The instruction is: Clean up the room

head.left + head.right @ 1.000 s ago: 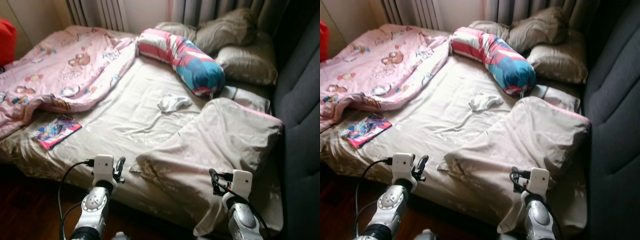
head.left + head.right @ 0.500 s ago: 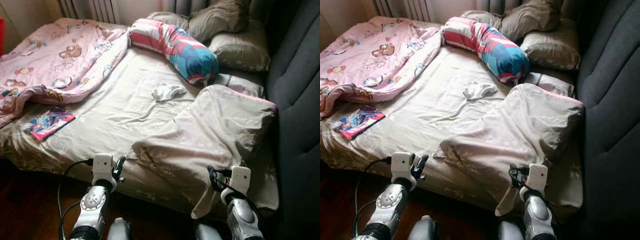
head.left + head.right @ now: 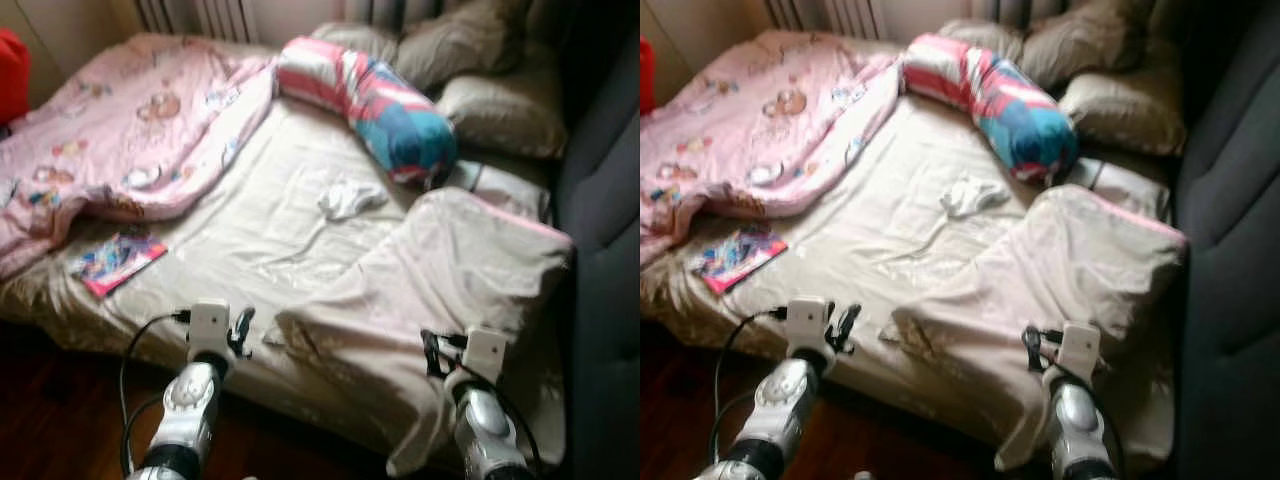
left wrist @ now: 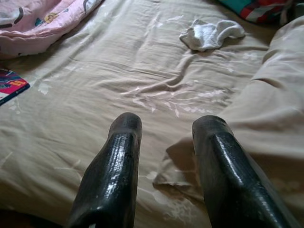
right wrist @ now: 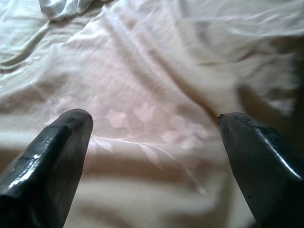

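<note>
A bed with a crumpled beige sheet lies before me. On it are a small white cloth, a colourful magazine near the front left edge, a pink cartoon blanket and a striped bolster pillow. A bunched beige duvet covers the right side. My left gripper hovers open over the bed's front edge, beside the duvet's corner. Over the duvet, my right gripper is open wide with nothing between its fingers.
Two beige pillows lean at the head of the bed. A dark padded headboard runs along the right. A red object shows at the far left. Dark wooden floor lies below the bed's edge.
The whole picture has shifted and blurred as the camera moved. Both arms hold the same pose, and the things on the bed lie as before.
</note>
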`<state>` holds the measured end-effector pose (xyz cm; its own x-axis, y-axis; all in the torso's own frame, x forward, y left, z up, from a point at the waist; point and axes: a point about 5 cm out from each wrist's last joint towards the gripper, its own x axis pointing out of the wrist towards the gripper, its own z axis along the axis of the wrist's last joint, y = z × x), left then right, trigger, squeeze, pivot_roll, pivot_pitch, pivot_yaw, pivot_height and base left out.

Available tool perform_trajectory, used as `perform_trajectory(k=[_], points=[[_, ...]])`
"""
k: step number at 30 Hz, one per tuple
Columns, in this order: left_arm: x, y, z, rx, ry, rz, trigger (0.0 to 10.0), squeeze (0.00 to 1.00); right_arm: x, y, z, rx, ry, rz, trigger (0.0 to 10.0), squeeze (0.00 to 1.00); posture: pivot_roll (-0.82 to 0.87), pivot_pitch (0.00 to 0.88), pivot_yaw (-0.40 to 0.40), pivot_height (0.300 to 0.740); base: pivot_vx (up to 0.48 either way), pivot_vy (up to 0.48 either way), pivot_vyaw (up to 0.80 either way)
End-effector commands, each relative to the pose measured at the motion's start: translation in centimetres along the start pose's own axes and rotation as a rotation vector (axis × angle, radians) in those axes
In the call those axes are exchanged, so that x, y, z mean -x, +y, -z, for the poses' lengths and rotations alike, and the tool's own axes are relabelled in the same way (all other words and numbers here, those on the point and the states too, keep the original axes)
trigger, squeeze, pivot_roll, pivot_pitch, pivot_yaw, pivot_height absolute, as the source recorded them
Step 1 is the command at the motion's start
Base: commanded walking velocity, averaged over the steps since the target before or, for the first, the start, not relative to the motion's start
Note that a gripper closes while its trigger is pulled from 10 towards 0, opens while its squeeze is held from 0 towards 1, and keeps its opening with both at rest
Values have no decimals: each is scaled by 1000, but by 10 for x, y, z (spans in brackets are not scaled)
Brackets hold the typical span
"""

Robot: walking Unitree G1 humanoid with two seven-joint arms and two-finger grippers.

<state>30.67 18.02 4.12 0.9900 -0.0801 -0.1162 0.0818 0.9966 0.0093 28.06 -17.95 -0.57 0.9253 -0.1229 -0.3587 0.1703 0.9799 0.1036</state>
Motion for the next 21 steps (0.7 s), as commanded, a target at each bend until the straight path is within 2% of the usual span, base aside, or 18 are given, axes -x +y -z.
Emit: perform_trajectory(k=[1,8,15,21], points=[[3,3,4,-3,21,0,10000,0,4,0,12,-13,65,16,10000,0,-24,115,21,723,0,0,0],[3,6,3,-3,23,2,10000,0,4,1,10,-9,45,20,10000,0,-22,125,23,690,0,0,0],[3,6,3,2,24,-1,10000,0,4,1,9,-16,24,15,10000,0,-18,128,23,690,0,0,0],[3,5,4,0,28,2,10000,0,5,0,12,1,50,21,10000,0,-17,129,23,690,0,0,0]])
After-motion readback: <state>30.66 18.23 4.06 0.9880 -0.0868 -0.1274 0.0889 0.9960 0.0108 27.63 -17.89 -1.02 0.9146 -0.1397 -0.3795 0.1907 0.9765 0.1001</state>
